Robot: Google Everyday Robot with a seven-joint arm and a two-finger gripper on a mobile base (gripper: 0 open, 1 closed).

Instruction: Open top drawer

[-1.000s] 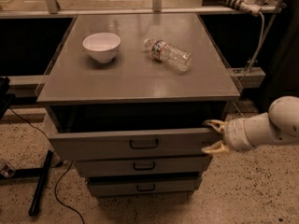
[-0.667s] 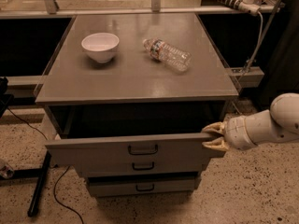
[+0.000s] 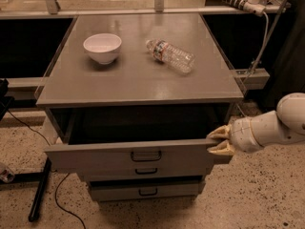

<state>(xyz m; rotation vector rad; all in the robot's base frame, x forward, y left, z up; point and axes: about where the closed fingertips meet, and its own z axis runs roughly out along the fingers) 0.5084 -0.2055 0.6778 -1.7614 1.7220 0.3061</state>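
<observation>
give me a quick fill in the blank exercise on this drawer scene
1. In the camera view, the gripper is at the ____-hand end of the top drawer front.
2. On the cabinet top, a white ____ stands left of the plastic bottle.
3. The plastic bottle lies on its ____.
4. A small black ____ sits at the centre of the top drawer's front.

Missing words: right; bowl; side; handle
</observation>
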